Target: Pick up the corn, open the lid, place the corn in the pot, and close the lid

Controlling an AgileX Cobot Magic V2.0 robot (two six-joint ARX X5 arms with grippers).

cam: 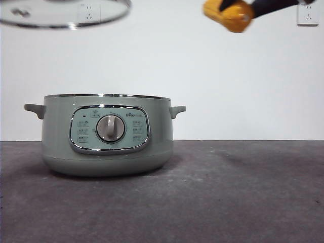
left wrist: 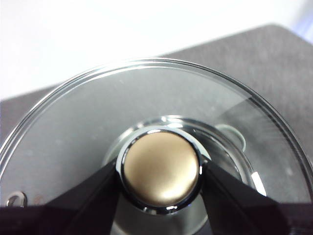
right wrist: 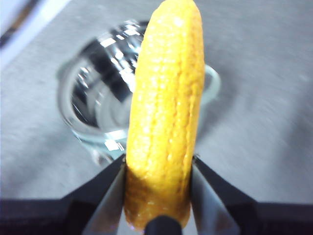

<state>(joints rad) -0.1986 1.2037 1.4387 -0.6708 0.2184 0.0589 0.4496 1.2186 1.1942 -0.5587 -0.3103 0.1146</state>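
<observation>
At the upper left of the front view, the left gripper (left wrist: 160, 172) clamps the knob of the lid (cam: 63, 14), holding it high and clear so the pot (cam: 106, 134) stands open at center left. At upper right, the right gripper (right wrist: 159, 169) grips the corn (cam: 230, 15), apparently poised to carry it over the open rim.

Dark grey table (cam: 243, 202), only the uncovered green pot (cam: 106, 152) on it
</observation>
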